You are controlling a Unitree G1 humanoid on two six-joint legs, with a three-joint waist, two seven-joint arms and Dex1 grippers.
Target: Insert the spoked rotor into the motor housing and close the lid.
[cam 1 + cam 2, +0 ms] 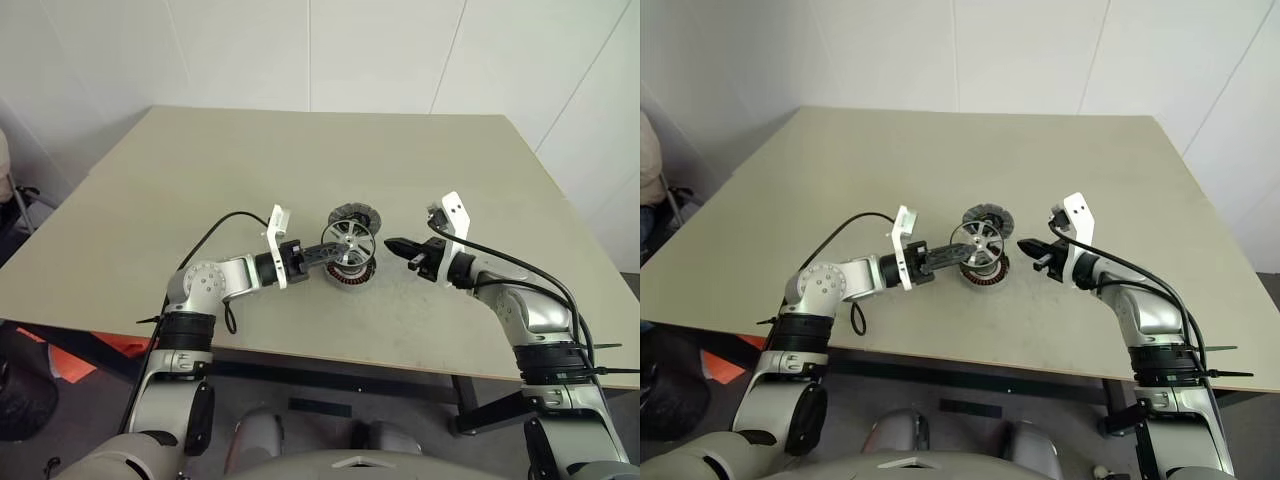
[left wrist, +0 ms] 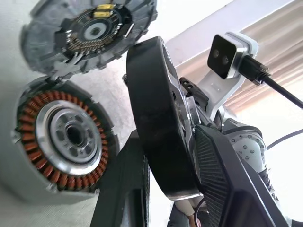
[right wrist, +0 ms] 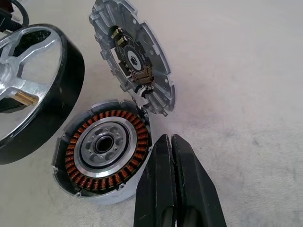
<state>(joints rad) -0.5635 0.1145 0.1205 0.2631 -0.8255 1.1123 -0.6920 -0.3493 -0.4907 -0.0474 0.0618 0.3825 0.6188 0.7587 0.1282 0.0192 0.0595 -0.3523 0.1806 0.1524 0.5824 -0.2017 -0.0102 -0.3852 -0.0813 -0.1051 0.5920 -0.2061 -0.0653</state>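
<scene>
Three motor parts sit grouped near the middle of the table, toward its near edge. The motor housing lies flat on the tabletop, open side up; its cavity holds only its own ring of copper-brown windings around a silvery centre with a dark bore, no rotor seated in it. The lid stands open, tilted up from the far rim of the housing and touching it at what looks like a hinge point; its inner face shows a dark centre with small metal contacts, grey ribbed edge.

The spoked rotor is off the table, held at a tilt just above the housing, its silver spokes and hub facing upward, thick black rim around them. The left gripper clamps that rim, one finger on each face of the wheel, fingers narrow around it.

The right gripper hovers just beside the housing on the opposite side, fingers pressed together, holding nothing.

Tabletop is bare and wide on all sides of the parts; far and side edges are well apart from them, the near edge closer.
</scene>
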